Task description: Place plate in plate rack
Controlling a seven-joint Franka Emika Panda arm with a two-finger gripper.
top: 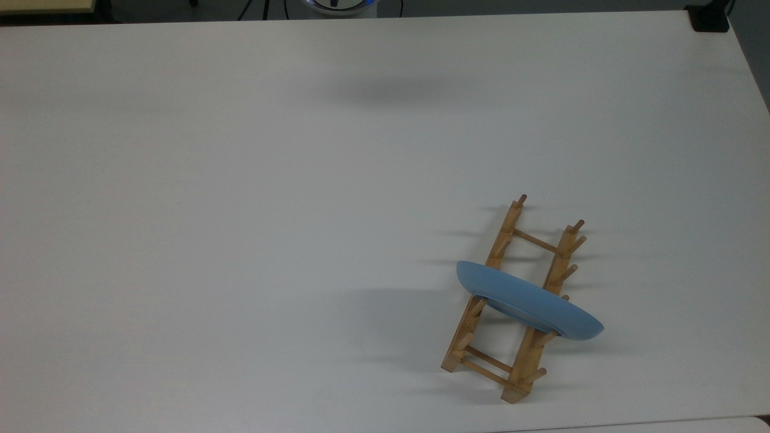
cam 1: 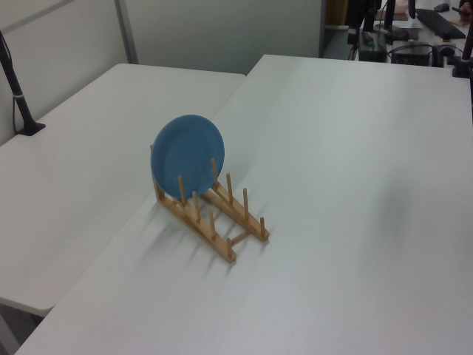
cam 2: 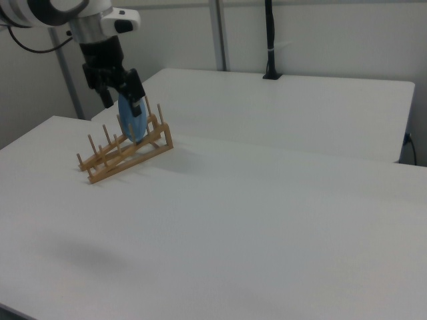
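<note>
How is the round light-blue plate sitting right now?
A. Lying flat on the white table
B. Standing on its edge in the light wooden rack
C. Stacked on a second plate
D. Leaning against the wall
B: in the left view the round light-blue plate stands upright on its edge between the upright pegs of the light wooden rack.

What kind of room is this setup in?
Probably a robotics lab or office workspace: plain white tables pushed together, a black pole clamped to a table edge, and a robot arm above a light wooden peg rack.
</note>
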